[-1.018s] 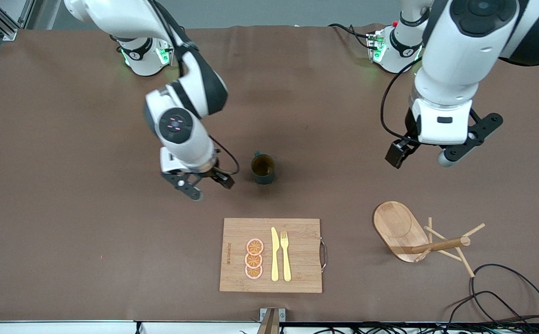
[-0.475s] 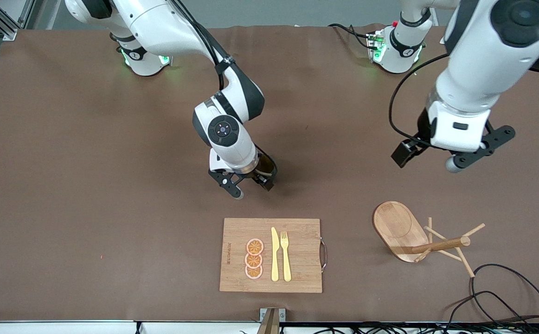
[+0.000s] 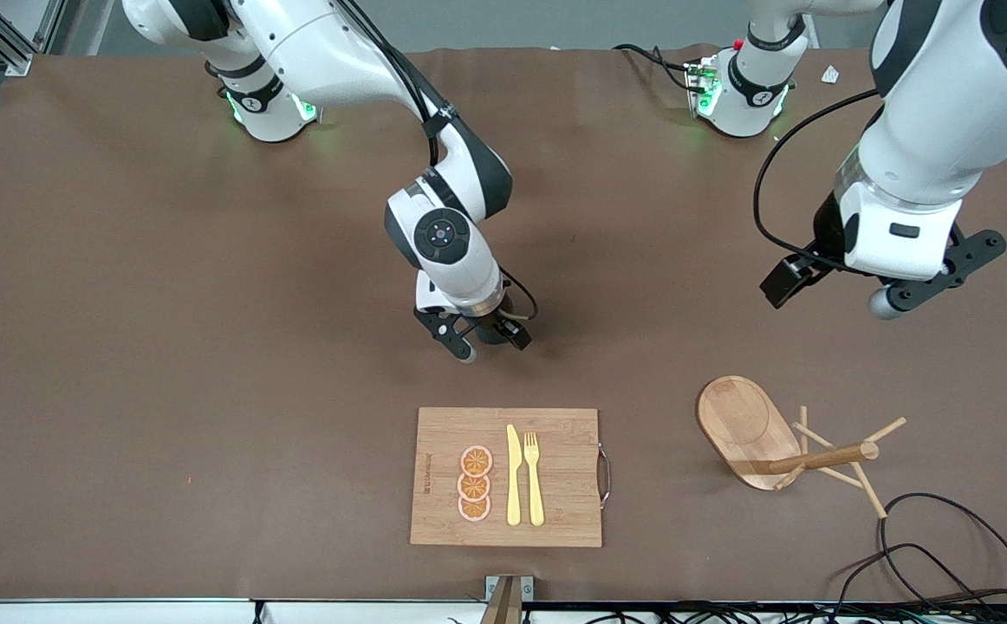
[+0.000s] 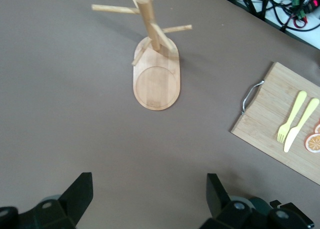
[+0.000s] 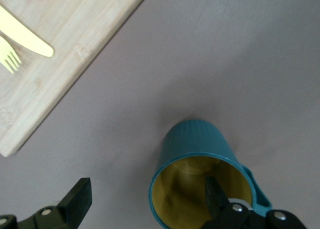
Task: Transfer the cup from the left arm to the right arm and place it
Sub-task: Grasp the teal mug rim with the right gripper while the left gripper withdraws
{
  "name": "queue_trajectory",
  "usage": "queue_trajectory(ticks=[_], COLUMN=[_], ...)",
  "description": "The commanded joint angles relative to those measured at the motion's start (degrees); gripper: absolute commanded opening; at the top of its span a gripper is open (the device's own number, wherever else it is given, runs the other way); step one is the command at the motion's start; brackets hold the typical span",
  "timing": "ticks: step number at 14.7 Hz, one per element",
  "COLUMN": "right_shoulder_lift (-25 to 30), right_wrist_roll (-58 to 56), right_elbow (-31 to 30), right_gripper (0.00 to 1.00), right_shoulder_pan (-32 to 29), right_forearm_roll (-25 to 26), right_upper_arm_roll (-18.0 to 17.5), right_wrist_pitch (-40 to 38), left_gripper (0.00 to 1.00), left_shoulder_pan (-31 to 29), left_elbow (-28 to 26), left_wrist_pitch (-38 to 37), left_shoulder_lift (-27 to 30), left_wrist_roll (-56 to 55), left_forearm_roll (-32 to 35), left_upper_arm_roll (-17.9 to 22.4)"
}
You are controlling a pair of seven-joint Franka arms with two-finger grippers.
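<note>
While the left claw (image 3: pixel 828 293) hangs released over bare worktop (image 3: pixel 165 303), the right claw (image 3: pixel 488 339) straddles the upright cup's (image 5: pixel 197 171) rim, spread, one finger inside.

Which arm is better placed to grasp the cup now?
Right. The right gripper is open right at the cup, one finger inside its rim. The left gripper hangs open toward its own end of the table, above the mug tree.
</note>
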State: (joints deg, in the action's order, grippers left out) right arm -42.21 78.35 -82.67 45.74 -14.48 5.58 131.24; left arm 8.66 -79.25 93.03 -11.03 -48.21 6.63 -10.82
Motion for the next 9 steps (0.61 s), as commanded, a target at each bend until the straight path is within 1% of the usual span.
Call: queue_trajectory(ticks=[1,2,3,5,6,7,9], right_shoulder_lift=[-1.65,-2.09,-2.27,-2.27,-2.27,-2.27,-2.27], right_wrist_roll=[2.42,2.95,2.61,1.9,1.9,1.9,1.72], right_elbow=[1.1,1.1,1.1,1.1,1.1,1.1,1.37], right_gripper=[1.0,0.98,0.86,0.48,0.32,0.22,0.09], right_shoulder_pan=[0.23,0.32,0.58,0.06,-0.03,-0.03,-0.21], right_forearm_roll=[-1.34,-1.34,-1.26,-1.34,-1.34,-1.34,-1.34], right_upper_arm_roll=[-0.92,-1.1,-1.1,-1.1,-1.1,-1.1,-1.1], right_wrist_pitch=[1.99,2.52,2.61,2.18,2.09,2.09,2.09], left_gripper=[1.0,1.0,1.0,1.0,1.0,1.0,1.0], left_shoulder_pan=[-3.91,-4.0,-4.0,-4.09,-4.79,-6.71,-9.26], left_elbow=[0.06,0.06,0.15,-0.11,-0.29,-0.55,-0.99], left_wrist_pitch=[-1.19,-1.71,-2.15,-2.42,-2.5,-2.59,-4.25], left_shoulder_lift=[0.84,1.01,1.36,3.47,3.65,4.43,5.14], left_wrist_roll=[6.96,8.9,11.09,17.23,20.4,22.95,29.19], left_forearm_roll=[-1.45,-1.36,-1.44,-1.71,-1.97,-2.23,-5.55], left_upper_arm_roll=[-1.4,-1.23,-0.96,0.09,0.18,0.36,0.45])
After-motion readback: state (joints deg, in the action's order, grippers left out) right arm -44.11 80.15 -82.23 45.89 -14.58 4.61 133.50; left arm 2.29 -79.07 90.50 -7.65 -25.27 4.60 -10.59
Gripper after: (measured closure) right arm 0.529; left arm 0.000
